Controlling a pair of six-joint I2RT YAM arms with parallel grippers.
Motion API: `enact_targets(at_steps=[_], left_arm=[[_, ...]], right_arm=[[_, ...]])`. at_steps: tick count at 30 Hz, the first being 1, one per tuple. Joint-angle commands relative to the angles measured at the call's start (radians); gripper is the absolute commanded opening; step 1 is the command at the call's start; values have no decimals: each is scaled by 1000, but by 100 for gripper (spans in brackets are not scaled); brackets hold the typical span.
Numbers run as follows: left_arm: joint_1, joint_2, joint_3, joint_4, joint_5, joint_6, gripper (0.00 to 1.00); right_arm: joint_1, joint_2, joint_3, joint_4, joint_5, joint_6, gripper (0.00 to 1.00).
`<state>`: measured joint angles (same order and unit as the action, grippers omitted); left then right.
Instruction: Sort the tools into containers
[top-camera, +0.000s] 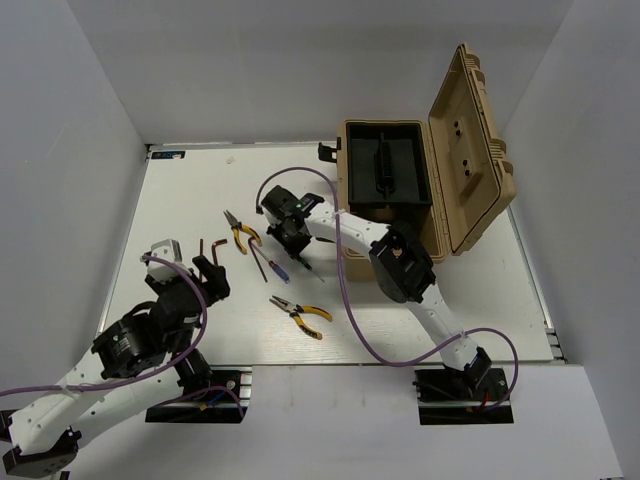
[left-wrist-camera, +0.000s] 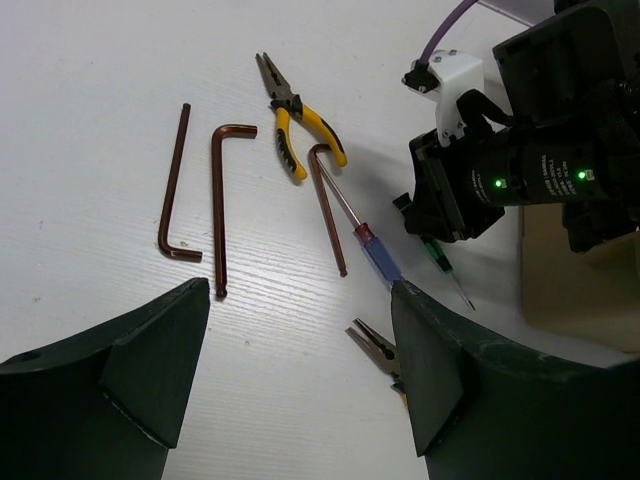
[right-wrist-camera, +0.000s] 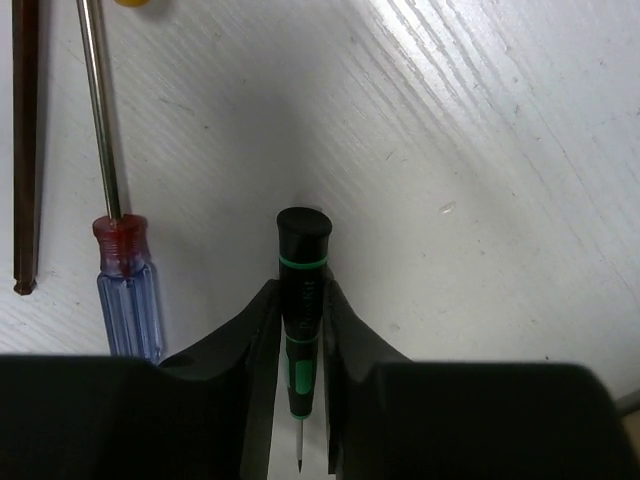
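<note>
Because my right end effector (right-wrist-camera: 300, 330) is clamped on the slim green/black screwdriver (right-wrist-camera: 303, 240) close to the desk (right-wrist-camera: 480, 150), just beside the blue/red screwdriver (right-wrist-camera: 125, 290), I judge a fast lift could let it pivot and slip, while my left end effector (left-wrist-camera: 300, 340) hangs with fingers apart.

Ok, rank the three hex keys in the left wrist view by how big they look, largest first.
1. Middle hex key, longest shaft.
2. Left hex key, close behind; the middle one reaches nearer the camera, so this pair is unsure.
3. Right hex key, beside the blue screwdriver, clearly shortest.
</note>
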<state>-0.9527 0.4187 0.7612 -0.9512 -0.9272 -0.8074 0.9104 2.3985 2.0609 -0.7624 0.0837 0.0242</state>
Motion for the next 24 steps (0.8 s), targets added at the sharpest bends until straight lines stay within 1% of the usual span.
enact_targets(at_steps=[1, 2, 5, 7, 8, 10, 11, 12, 15, 17, 18, 20, 21, 22, 23, 24], left_arm=[[2, 38, -13, 45, 22, 42, 83], [2, 51, -13, 45, 40, 53, 82], [2, 101, -13, 66, 76, 53, 80], [2, 111, -23, 103, 100, 53, 77], [2, 124, -23, 117, 132, 53, 72], [2, 134, -36, 152, 172, 53, 65], [2, 146, -36, 182, 210, 53, 59], [2, 160, -49, 199, 228, 42, 48], [2, 175, -72, 256, 270, 24, 36], [2, 195, -85, 299, 286, 10, 36], [2, 195, -103, 313, 300, -1, 38], [2, 225, -117, 345, 314, -22, 50], [2, 242, -117, 345, 314, -59, 59], [2, 261, -117, 354, 314, -59, 63], [2, 284, -117, 371, 314, -76, 66], [2, 332, -117, 385, 314, -76, 66]], right_arm=[[4, 13, 31, -51, -70, 2, 6], [2, 8, 41, -54, -73, -1, 1], [-1, -28, 62, -66, -137, -7, 0], [-4, -62, 100, -80, -206, -1, 0], [-7, -71, 110, -84, -243, 2, 0], [-7, -107, 145, -83, -265, 17, 0], [-7, -127, 154, -74, -283, 23, 0], [-11, -145, 174, -71, -285, 29, 0], [-21, -182, 226, -64, -283, 45, 0], [-27, -211, 254, -58, -259, 51, 0], [-37, -216, 258, -49, -237, 51, 0], [-48, -246, 280, -43, -201, 43, 0], [-57, -254, 300, -31, -171, 39, 0], [-68, -272, 304, -23, -154, 34, 0], [-73, -280, 309, -18, -94, 4, 0], [-83, -295, 314, 9, -34, -4, 0]])
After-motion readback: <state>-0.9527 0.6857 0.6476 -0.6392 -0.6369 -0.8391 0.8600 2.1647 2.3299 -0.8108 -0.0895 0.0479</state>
